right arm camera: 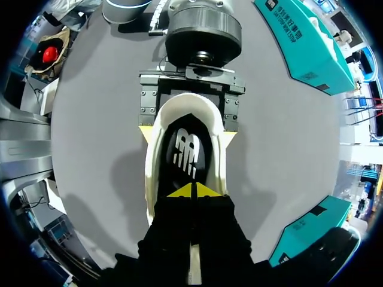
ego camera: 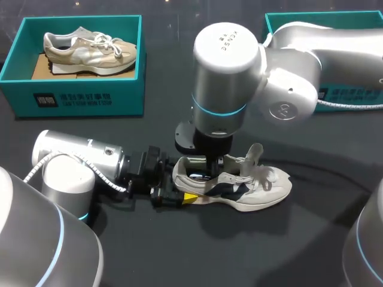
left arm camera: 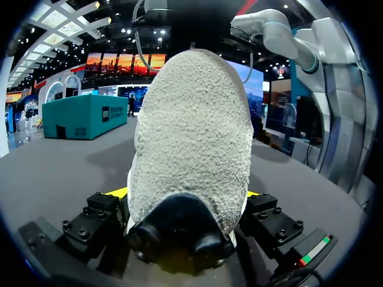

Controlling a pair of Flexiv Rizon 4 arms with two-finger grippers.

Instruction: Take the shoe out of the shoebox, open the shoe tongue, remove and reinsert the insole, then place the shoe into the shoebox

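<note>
The left gripper (left arm camera: 185, 206) is clamping the heel of the shoe (left arm camera: 191, 131) from both sides. Its yellow fingertips (left arm camera: 118, 192) are pressing on the two flanks, so the fingers are standing only as wide apart as the heel itself. The right gripper (right arm camera: 194, 191) is pointing down from above into the shoe opening. Its two yellow tips are meeting each other with no gap and are over the black insole (right arm camera: 187, 149); I cannot tell if they are pinching it. The tongue (ego camera: 255, 153) is standing up above the laces. The shoe is standing on its sole on the dark table (ego camera: 311, 239), outside the teal shoebox (ego camera: 90, 98). The shoebox is sitting well apart at the far left and is holding a second shoe (ego camera: 90, 49).
</note>
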